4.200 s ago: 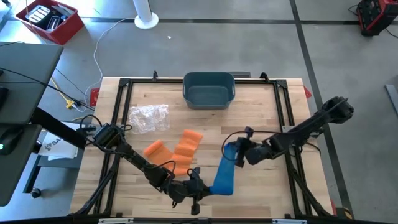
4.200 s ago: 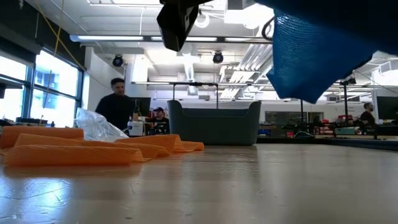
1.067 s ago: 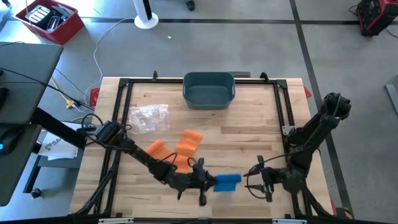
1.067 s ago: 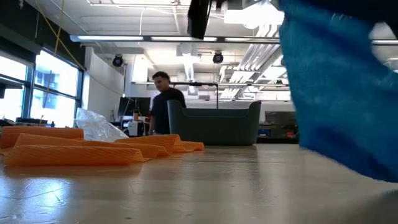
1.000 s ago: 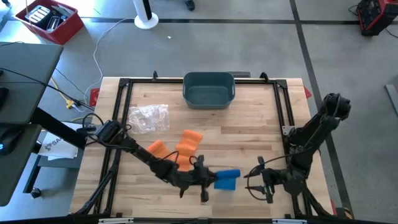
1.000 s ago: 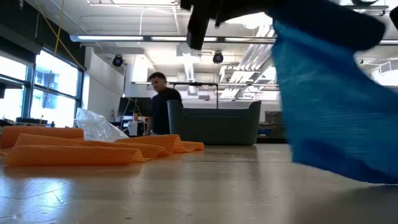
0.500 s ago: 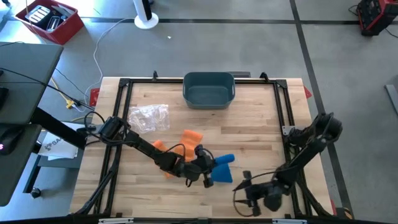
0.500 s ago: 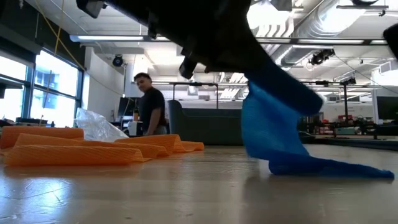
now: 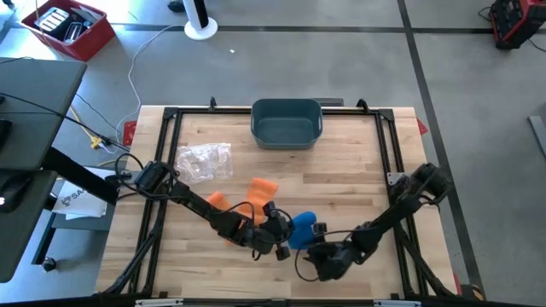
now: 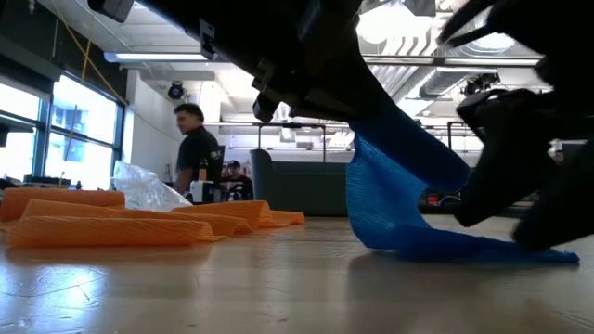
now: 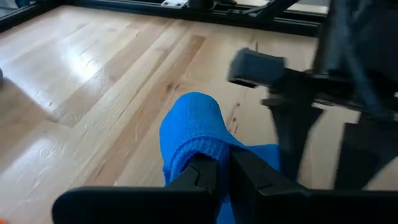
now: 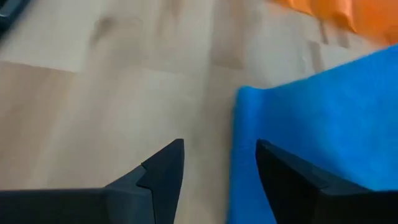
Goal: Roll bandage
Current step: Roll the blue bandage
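Note:
The blue bandage point(image 9: 301, 228) lies near the table's front middle, with one end raised and held in my shut left gripper point(image 11: 222, 165). In the low view the bandage point(image 10: 394, 209) slopes down from that gripper to the wood. My right gripper point(image 12: 217, 168) stands open just on the near side of the bandage, low over the table. One finger is beside the blue edge point(image 12: 245, 143), and I cannot tell whether it touches. In the high view this gripper point(image 9: 314, 249) comes in from the right. Two orange bandages point(image 9: 256, 196) lie flat farther back. My left gripper pinches a bunched fold of the bandage's raised end point(image 11: 196, 146) between its two fingers. They come slanting down from the table's left. The bandage hangs from them, and its lower end point(image 10: 492, 249) lies slack on the table.
A grey-blue bin point(image 9: 287, 122) stands at the far middle edge. A crumpled clear plastic bag point(image 9: 203, 160) lies at the far left. The black frame rails point(image 9: 388, 145) run along the table's sides. Bare wood lies on the right side. A person stands in the room behind point(image 10: 193, 153).
My right gripper has swung toward the near edge and come down beside the bandage, and has opened. My left gripper has tipped down and moved a little toward the far edge. The bandage's lower end, which hung clear before, now lies on the table.

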Controlling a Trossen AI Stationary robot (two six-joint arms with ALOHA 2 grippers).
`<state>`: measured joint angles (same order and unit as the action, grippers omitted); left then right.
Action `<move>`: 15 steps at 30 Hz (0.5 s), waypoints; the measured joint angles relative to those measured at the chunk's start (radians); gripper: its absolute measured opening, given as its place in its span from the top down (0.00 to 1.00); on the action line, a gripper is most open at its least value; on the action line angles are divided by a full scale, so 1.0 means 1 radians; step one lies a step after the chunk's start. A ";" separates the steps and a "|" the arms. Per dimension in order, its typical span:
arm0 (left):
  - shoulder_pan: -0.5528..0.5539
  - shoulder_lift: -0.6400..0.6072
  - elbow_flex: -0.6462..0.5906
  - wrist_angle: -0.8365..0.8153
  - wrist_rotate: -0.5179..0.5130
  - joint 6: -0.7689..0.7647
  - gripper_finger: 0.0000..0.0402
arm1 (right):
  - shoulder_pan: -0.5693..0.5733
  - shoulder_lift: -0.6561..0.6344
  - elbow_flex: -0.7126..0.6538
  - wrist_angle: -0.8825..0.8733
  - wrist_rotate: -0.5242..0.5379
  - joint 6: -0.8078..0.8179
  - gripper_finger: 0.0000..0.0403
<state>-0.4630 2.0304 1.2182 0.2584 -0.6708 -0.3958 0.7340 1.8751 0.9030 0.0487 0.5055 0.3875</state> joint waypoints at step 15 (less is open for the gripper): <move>-0.059 0.000 0.000 -0.095 -0.154 -0.073 0.97 | -0.087 0.059 0.003 0.016 -0.215 0.033 0.89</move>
<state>-0.5219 2.0304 1.2182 0.1632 -0.8244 -0.4690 0.6472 1.9345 0.9058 0.0645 0.2908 0.4209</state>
